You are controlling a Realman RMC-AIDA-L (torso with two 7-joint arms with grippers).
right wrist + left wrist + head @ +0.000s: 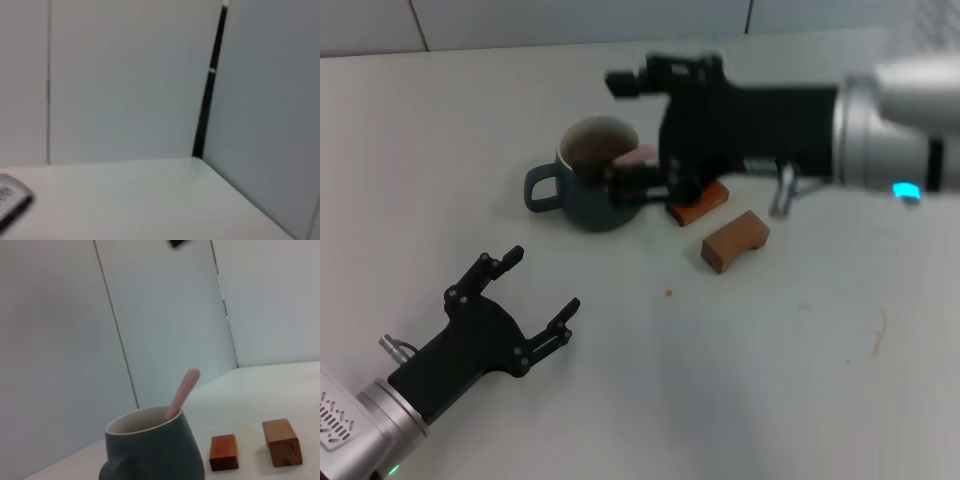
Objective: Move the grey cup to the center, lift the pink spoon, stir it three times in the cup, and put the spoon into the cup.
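A: So, where do we find the grey cup [592, 186]?

B: In the head view we see it on the white table [740, 380], at about eleven o'clock from the table's middle, its loop handle pointing toward nine o'clock. Inside it is pale, with brown residue low down.

A: And the pink spoon [182, 394]?

B: We see it standing in the cup, its handle leaning on the rim and sticking up past it in the left wrist view. From the head, only a pink tip shows at the cup's three o'clock edge.

A: What about our right gripper [638, 186]?

B: It hovers well higher than the cup and the pink tip. Its jaws stand wide open, and they do not touch the spoon.

A: And our left gripper [542, 284]?

B: It rests low at about seven o'clock from the cup, well apart from it, jaws spread wide with nothing in them.

A: Anything else?

B: Two brown wooden blocks [734, 241] lie at four o'clock from the cup, one partly under the right arm.
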